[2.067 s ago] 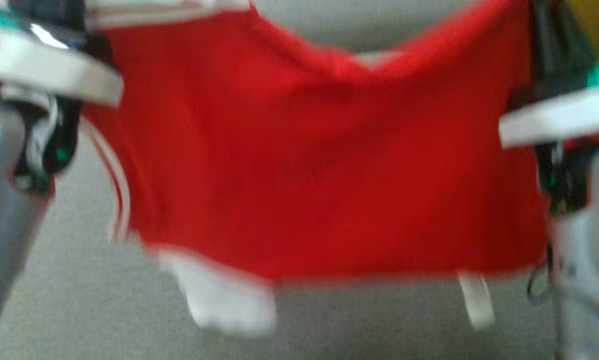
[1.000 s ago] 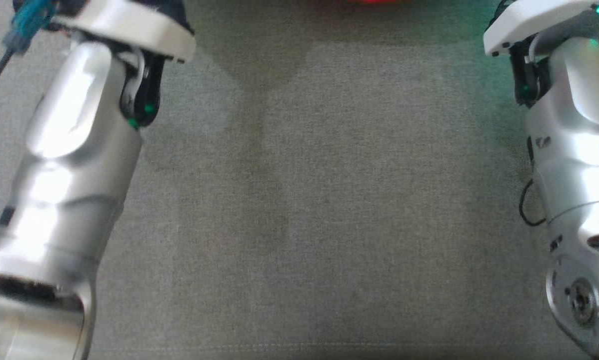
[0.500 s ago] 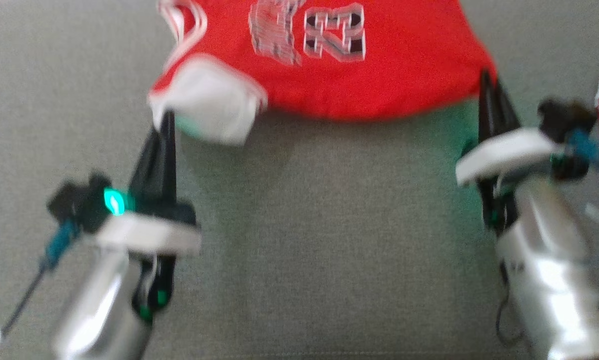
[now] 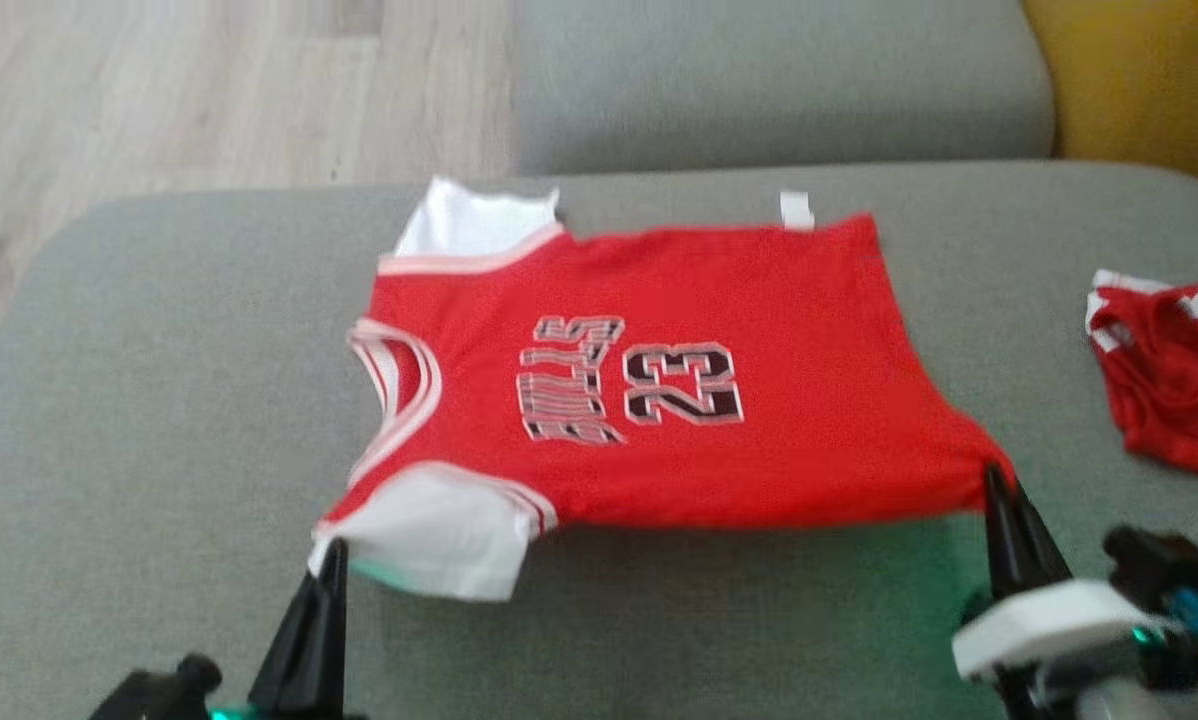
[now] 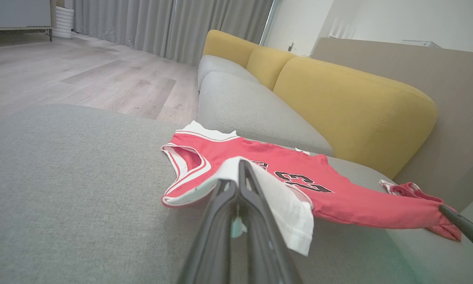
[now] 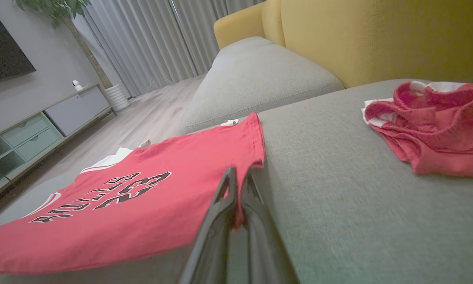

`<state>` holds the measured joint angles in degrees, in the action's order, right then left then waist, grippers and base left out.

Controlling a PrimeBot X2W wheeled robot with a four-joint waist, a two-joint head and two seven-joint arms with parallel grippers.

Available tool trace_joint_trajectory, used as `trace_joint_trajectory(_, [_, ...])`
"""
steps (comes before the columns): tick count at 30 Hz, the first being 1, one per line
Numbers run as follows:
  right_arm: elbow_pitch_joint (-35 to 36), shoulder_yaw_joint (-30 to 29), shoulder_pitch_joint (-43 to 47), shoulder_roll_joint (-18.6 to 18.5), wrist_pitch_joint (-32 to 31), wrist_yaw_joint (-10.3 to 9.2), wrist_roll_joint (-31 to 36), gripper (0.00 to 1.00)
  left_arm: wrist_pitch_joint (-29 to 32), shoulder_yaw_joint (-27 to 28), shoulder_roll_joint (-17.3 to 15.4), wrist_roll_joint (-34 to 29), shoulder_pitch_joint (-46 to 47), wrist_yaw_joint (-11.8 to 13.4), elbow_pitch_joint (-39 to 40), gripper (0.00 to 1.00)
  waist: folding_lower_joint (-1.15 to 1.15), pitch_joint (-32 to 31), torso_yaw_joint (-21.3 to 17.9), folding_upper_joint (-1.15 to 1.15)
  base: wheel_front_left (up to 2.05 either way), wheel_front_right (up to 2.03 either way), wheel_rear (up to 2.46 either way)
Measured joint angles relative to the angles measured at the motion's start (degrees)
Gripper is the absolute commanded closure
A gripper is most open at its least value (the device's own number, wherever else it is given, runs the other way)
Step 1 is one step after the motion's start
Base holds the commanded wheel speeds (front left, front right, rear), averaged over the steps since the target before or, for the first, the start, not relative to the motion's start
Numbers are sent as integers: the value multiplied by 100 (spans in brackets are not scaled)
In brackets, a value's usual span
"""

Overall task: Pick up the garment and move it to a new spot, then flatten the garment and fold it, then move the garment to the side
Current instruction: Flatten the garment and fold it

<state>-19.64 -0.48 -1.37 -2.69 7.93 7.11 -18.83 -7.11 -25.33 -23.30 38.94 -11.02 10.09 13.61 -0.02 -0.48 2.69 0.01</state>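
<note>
The left gripper (image 4: 333,548) was closed on the near white sleeve (image 4: 429,530) of the red basketball jersey with white trim and a black-and-white "23" on its chest (image 4: 809,400). In the left wrist view its two dark fingers (image 5: 220,221) met at their tips with the white cloth pinched between them, and the loose end of the sleeve drooped beside them. The right gripper (image 4: 995,482) was likewise shut, clamping the near corner of the jersey's red hem (image 6: 256,157). In the right wrist view a sliver of red fabric showed between its closed fingers (image 6: 216,221).

Between the two grippers the jersey's near edge was stretched taut and raised a little off the surface. The rest lay spread face up on the broad grey fabric sofa cushion (image 4: 159,400), neck hole towards the robot's left and hem towards its right. The far sleeve and a small white tag lay at the jersey's far edge.

Well apart from it, on the same cushion to the robot's right, lay a crumpled red garment with white trim (image 4: 1169,380). Beyond the jersey ran a second grey seat cushion (image 4: 779,80), with a mustard-yellow backrest (image 4: 1139,80) to its right and a pale wooden floor (image 4: 159,90) to its left.
</note>
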Motion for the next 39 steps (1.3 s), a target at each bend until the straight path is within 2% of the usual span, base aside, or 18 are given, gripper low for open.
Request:
trace_joint_trajectory(6, [1177,-165,965,12,-713,0,3,100,260,-38,-167,100,-602,210,531,100,1,-110,59,0,0,0,0])
trace_joint_trajectory(10, [1366,-164,1181,21,-977,0,-124,100,312,-107,-153,194,-656,199,477,100,2,-69,56,0,0,0,0])
trace_joint_trajectory(17, [912,-29,1089,22,-1110,0,-127,100,403,-335,-23,193,-299,-18,-232,100,2,45,55,0,0,0,0])
trace_joint_trajectory(22, [536,57,676,22,-1140,0,-235,100,403,-393,107,201,260,-245,-716,100,2,207,53,0,0,0,0])
trace_joint_trajectory(32, [-127,167,-711,16,-1096,0,-236,100,460,-361,298,180,2229,-817,-2050,100,3,626,-41,0,0,0,0])
trace_joint_trajectory(39, [-886,170,-1470,11,-883,0,-289,100,403,-243,458,177,3075,-1067,-3049,100,4,877,-231,0,0,0,0])
